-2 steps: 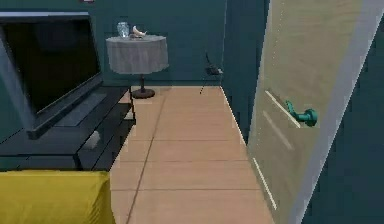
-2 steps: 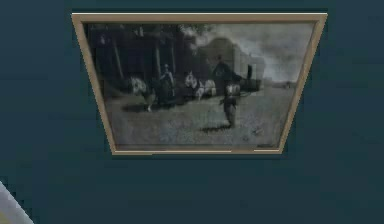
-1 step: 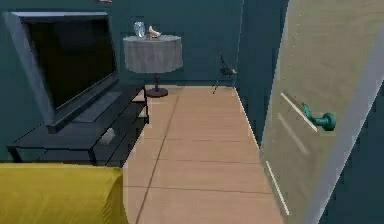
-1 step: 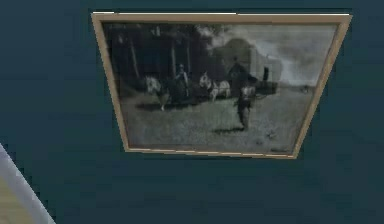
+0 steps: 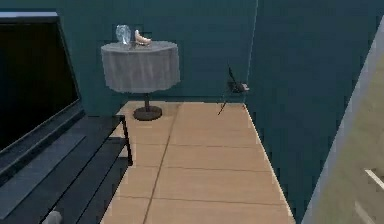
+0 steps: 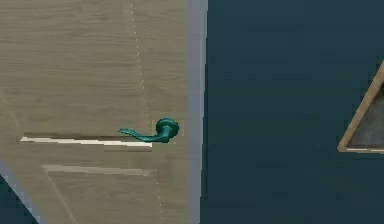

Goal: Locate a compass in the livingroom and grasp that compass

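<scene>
A round grey side table [image 5: 140, 65] on a dark pedestal stands in the far corner against the teal wall. On its top sit a clear glass-like object [image 5: 122, 35] and a small pale curved object [image 5: 143, 40]. Neither has a shape I can name as a compass.
A dark TV screen [image 5: 35, 80] on a low dark stand [image 5: 70, 165] takes up the forward view's left. A thin dark object [image 5: 235, 85] leans at the teal wall. Wooden floor [image 5: 200, 160] runs ahead. The arm side view holds a light wooden door [image 6: 90, 100] with a teal lever handle [image 6: 155, 131], a teal wall and a framed edge [image 6: 365, 120].
</scene>
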Motion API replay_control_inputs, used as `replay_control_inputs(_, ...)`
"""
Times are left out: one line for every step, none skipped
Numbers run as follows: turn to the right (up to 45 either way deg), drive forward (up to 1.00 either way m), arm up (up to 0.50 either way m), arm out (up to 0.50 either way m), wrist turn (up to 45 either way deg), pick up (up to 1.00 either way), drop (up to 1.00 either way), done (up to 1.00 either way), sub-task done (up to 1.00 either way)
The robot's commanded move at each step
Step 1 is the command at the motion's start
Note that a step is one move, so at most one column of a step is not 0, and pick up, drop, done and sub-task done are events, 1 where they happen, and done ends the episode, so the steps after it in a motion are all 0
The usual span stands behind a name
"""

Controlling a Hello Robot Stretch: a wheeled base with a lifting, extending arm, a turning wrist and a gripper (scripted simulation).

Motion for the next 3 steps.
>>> replay_control_inputs(-3.0,0.0,0.0,0.0,0.0,0.0,0.0,0.0,0.0)
replay_control_inputs(0.0,1.0,0.0,0.0,0.0,0.0,0.0,0.0,0.0)
replay_control_inputs(0.0,0.9,0.0,0.0,0.0,0.0,0.0,0.0,0.0)
